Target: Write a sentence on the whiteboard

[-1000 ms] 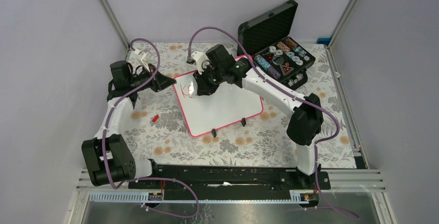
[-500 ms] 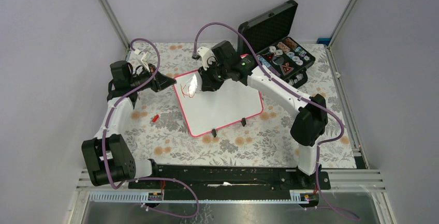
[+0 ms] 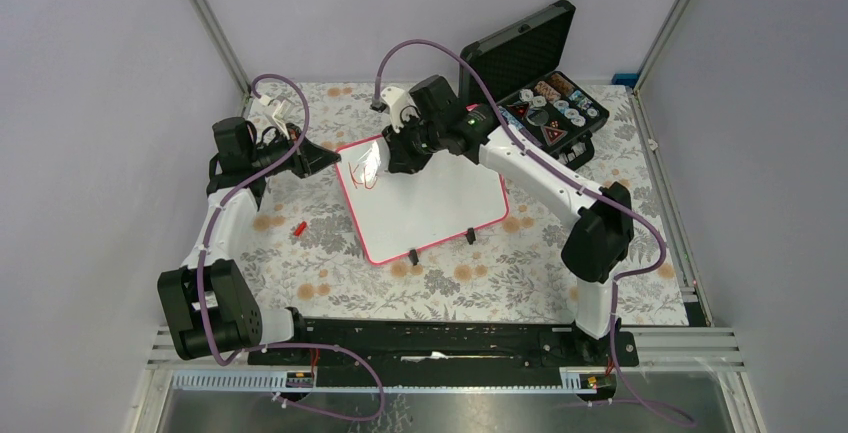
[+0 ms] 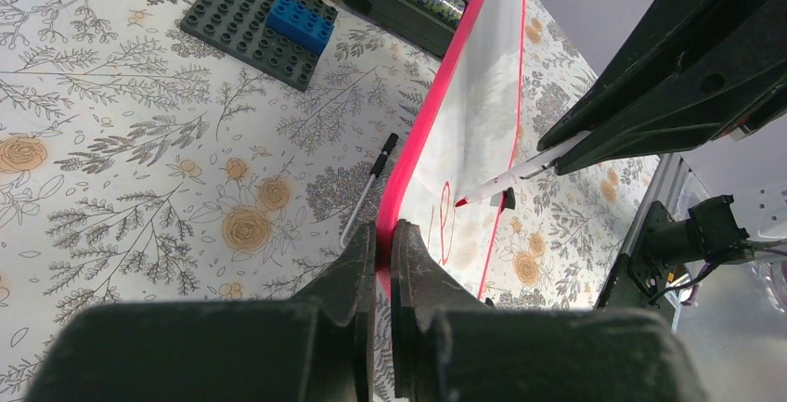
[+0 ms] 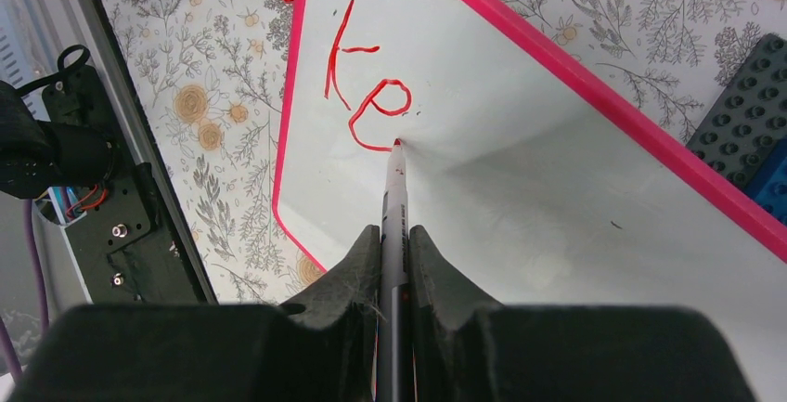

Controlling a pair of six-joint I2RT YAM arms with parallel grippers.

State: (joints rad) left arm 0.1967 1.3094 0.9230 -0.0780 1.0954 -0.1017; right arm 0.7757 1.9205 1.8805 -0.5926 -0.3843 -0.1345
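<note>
The whiteboard (image 3: 430, 203) stands tilted on the floral table, white with a red-pink frame and two black feet at its near edge. My left gripper (image 4: 383, 227) is shut on the board's frame at its left corner (image 3: 340, 158). My right gripper (image 5: 394, 232) is shut on a grey marker (image 5: 395, 198) whose red tip touches the board. The sentence (image 5: 367, 96) reads only "Ke" in red at the board's upper left; it also shows in the top view (image 3: 368, 168) and in the left wrist view (image 4: 445, 230).
An open black foam-lined case (image 3: 540, 93) with small items stands at the back right. A red cap (image 3: 299, 227) lies left of the board. A grey plate with blue bricks (image 4: 260, 26) and a thin black-tipped stick (image 4: 367, 188) lie behind the board.
My right gripper moved right and back along the board with the marker, and the "e" appeared after the "K". The left gripper has held still on the frame.
</note>
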